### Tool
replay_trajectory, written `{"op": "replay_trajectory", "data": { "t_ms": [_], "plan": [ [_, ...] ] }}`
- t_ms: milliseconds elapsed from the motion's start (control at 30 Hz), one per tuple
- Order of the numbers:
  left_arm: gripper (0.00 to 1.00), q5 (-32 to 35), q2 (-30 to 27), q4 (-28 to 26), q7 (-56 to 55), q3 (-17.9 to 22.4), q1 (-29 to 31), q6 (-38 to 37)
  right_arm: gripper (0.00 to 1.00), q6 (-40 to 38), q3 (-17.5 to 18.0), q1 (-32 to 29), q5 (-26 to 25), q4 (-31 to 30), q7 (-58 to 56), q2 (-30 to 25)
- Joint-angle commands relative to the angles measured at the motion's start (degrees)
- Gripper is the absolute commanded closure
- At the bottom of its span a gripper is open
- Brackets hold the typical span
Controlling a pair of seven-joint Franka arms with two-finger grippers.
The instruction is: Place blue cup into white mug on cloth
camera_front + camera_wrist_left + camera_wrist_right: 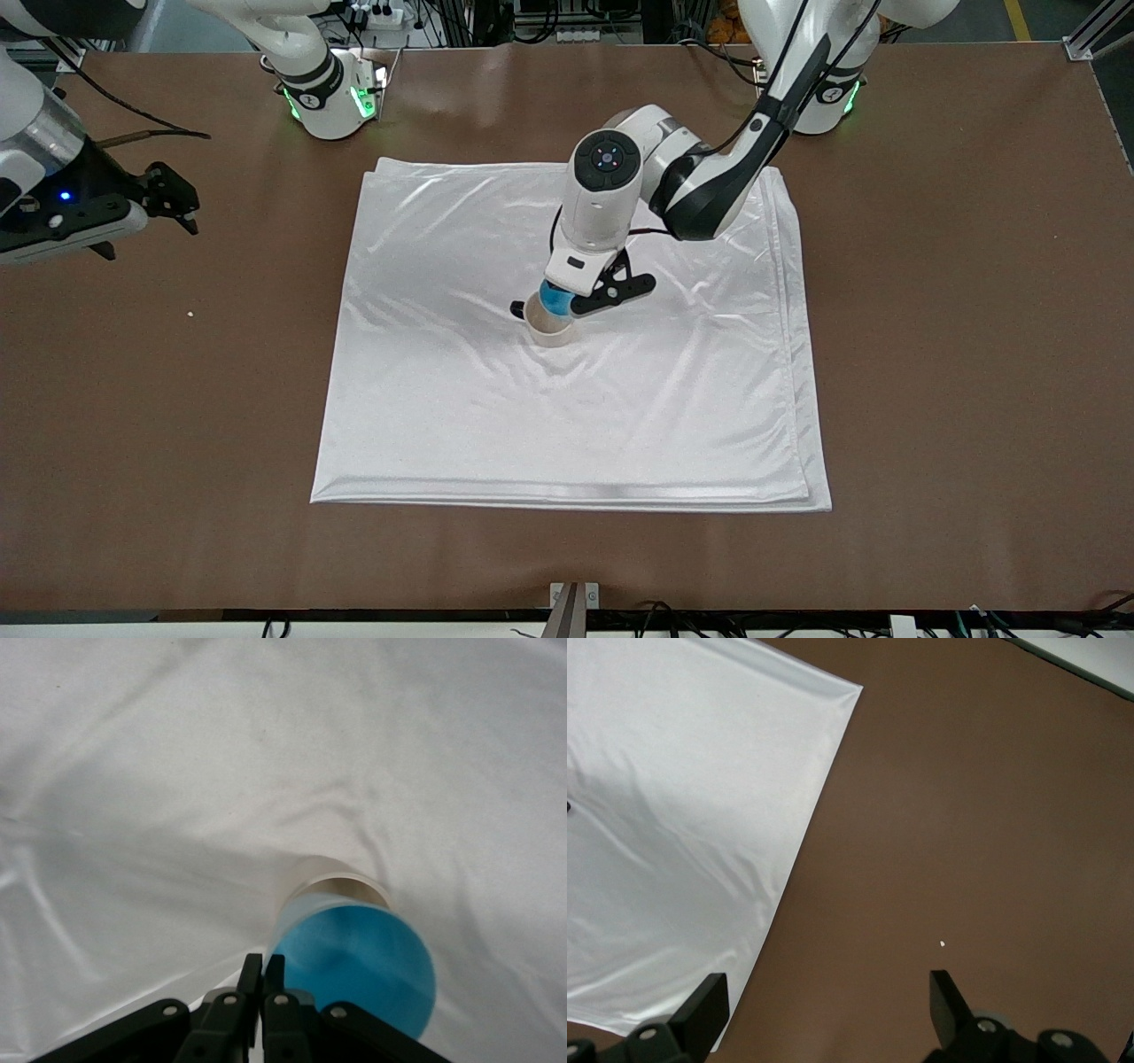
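Observation:
The white mug (551,331) stands upright near the middle of the cloth (576,425). The blue cup (556,301) is held upright just above the mug's mouth, not yet inside it. My left gripper (571,306) is shut on the cup's rim. In the left wrist view the fingers (252,970) pinch the wall of the blue cup (354,966), with the white mug (337,881) showing under it on the cloth (177,771). My right gripper (182,213) waits open over bare table, nothing between its fingers (827,988).
The brown table (957,354) surrounds the cloth on all sides. A small white speck (190,313) lies on the table under the right gripper, and the right wrist view shows that speck (943,944) beside the cloth's corner (850,691).

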Motion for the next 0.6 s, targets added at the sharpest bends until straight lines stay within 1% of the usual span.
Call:
{"op": "replay_trajectory", "data": {
  "t_ms": [0,133,367,567],
  "plan": [
    [1.0,2.6,1.7,1.7,-2.8,0.7,-1.6,2.4,0.0,-0.8,0.6,-3.2,1.4,2.5,4.0,0.9],
    [1.0,2.7,1.8,1.7,-3.1,0.7,-1.6,3.8,0.0,-0.5,0.6,-4.6,1.7,2.6,6.3,1.0],
    [1.0,2.7,2.9,1.7,-3.1,0.8,-1.7,5.1,0.0,0.2,0.5,-8.7,7.9,2.5,8.1,1.0],
    [1.0,2.8,4.7,1.9,-3.1,0.8,-1.6,5.8,0.0,0.9,0.5,-8.8,8.1,2.0,12.5,0.9]
  ]
}}
